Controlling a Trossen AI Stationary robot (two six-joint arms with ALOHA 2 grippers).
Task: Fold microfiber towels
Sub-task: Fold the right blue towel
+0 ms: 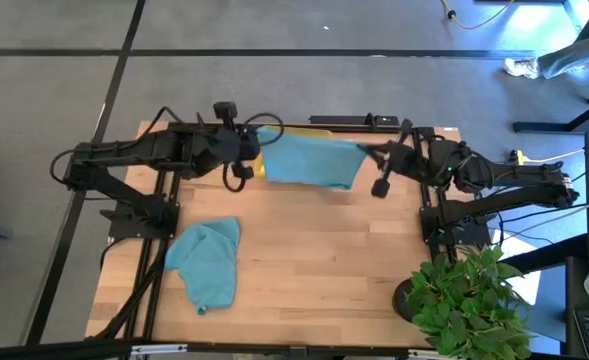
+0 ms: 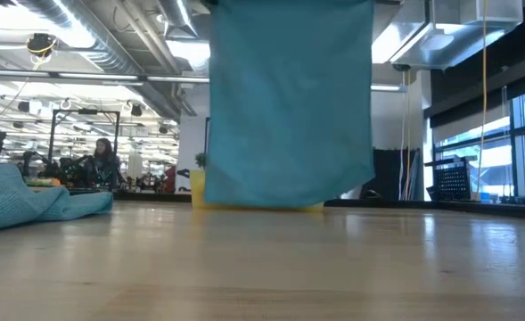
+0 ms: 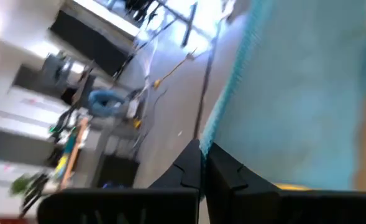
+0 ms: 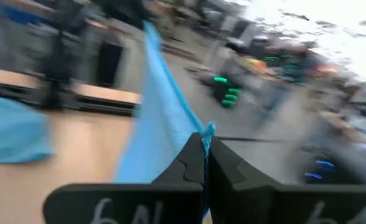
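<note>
A teal-blue towel (image 1: 309, 160) hangs spread between my two grippers over the table's far side; in the low view (image 2: 289, 102) it hangs as a flat sheet, its lower edge just above the tabletop. My left gripper (image 1: 257, 150) is shut on its left top corner, my right gripper (image 1: 366, 152) on its right top corner. A second teal-blue towel (image 1: 207, 262) lies crumpled on the table at the near left and shows in the low view (image 2: 30, 203). The yellow tray (image 2: 255, 203) shows behind the hanging towel. The other towels are out of view. My left gripper pinches the towel's top corner (image 3: 209, 138) between its two fingers, right at its edge. The towel hangs below, lifted clear of the table, spread flat toward the other gripper. My right gripper pinches the towel's other top corner (image 4: 206, 132) between its two fingers. The cloth runs away from the fingers in a flat sheet and hangs clear of the table.
A potted plant (image 1: 469, 300) stands at the table's near right corner. The bare wooden tabletop (image 1: 324, 260) lies in the middle and near right. Arm frames stand along the left and right table edges.
</note>
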